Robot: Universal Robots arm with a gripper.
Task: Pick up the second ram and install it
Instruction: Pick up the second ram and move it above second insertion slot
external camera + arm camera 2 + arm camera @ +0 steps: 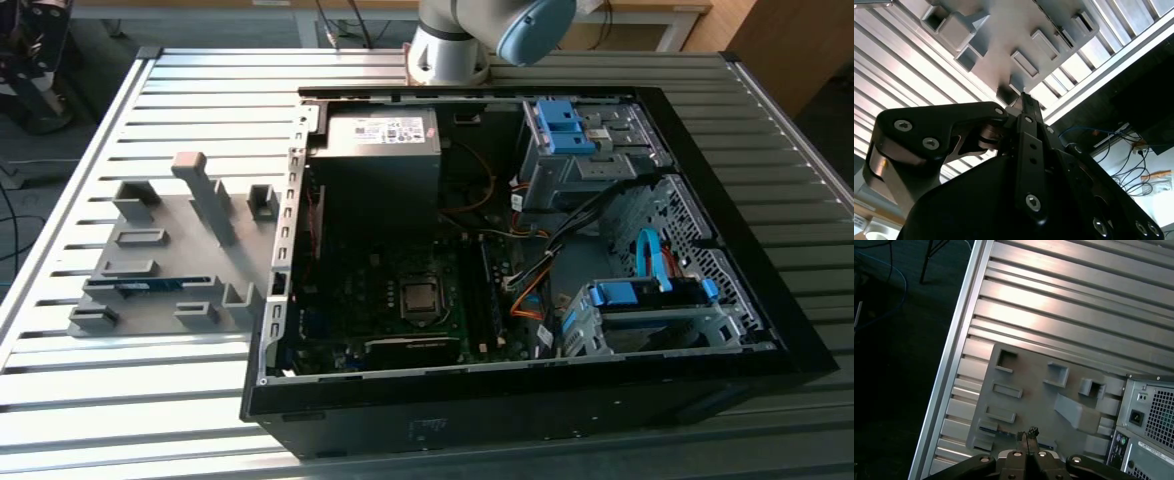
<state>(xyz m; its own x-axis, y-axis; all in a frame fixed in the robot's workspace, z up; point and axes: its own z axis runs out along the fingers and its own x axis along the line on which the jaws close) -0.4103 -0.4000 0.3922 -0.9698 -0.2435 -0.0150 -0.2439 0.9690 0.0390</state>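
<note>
**Stock on the table: one ram in its holder, one gripper above it**

1. One slotted metal table, carrying all that follows.
2. One grey holder, flat on the table at the exterior view's left of the case and just beside it. It bears several raised blocks and pockets.
3. One second ram, blue-teal. We find it lying lengthwise in a slot in the near part of the holder, with blocks on either side. Nothing grips it.
4. One open computer case, on its side. Inside we count:
   - one grey power supply at the far left
   - one processor socket on the board
   - two blue drive-bay brackets, one far and one near, both on the right
5. One arm, its base standing on the far edge of the table.
6. One gripper. In both wrist views we see it above the holder and clear of it. Its two fingers are pressed together and nothing lies between them. In the second wrist view the tips point at the holder's pockets.
</note>
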